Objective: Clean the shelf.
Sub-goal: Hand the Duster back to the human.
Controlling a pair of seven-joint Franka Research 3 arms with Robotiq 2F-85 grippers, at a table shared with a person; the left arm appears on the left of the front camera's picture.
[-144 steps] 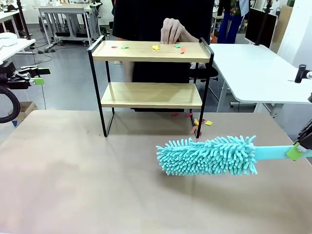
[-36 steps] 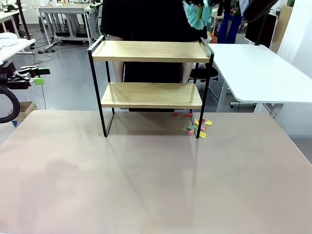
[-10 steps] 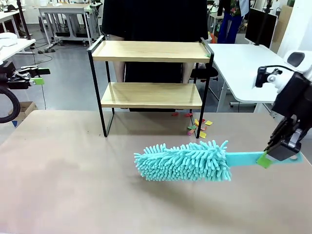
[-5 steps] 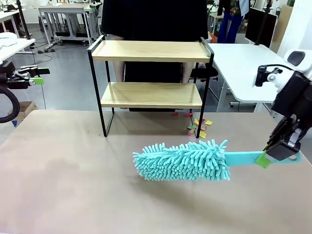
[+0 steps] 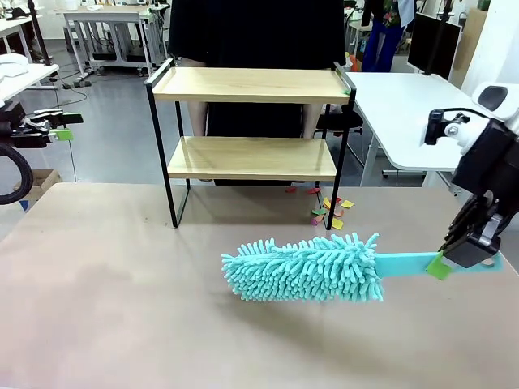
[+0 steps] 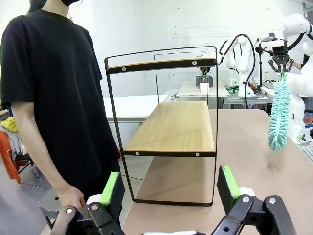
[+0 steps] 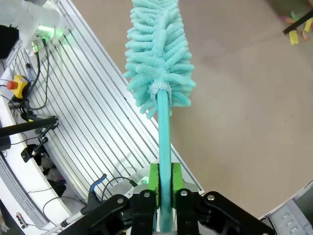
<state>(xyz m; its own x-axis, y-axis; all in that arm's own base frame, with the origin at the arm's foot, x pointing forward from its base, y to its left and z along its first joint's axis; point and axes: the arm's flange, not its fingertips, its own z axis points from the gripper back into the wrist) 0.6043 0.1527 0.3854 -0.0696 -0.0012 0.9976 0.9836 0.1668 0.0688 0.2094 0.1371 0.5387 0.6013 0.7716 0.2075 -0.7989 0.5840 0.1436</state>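
Note:
The shelf (image 5: 251,85) stands at the table's far edge, two bare light wooden boards in a thin black frame; the left wrist view shows this shelf (image 6: 176,127) end-on. My right gripper (image 5: 470,247) at the right side of the table is shut on the flat handle of a teal fluffy duster (image 5: 304,267), whose head hovers well above the table in front of the shelf. In the right wrist view the right gripper (image 7: 164,188) clamps the duster (image 7: 159,46) handle between green pads. My left gripper (image 6: 168,188) is open, off the table's left end, and also appears as the left gripper (image 5: 57,128).
Several small coloured paper scraps (image 5: 331,212) lie on the table by the shelf's right leg. A person in black (image 5: 251,32) stands behind the shelf, also visible as a person (image 6: 54,93) at its end. A white table (image 5: 422,113) sits far right.
The duster is holding still. Earlier, coloured scraps lay on the top board with the person's hand there; the board is now bare, with more scraps by the leg.

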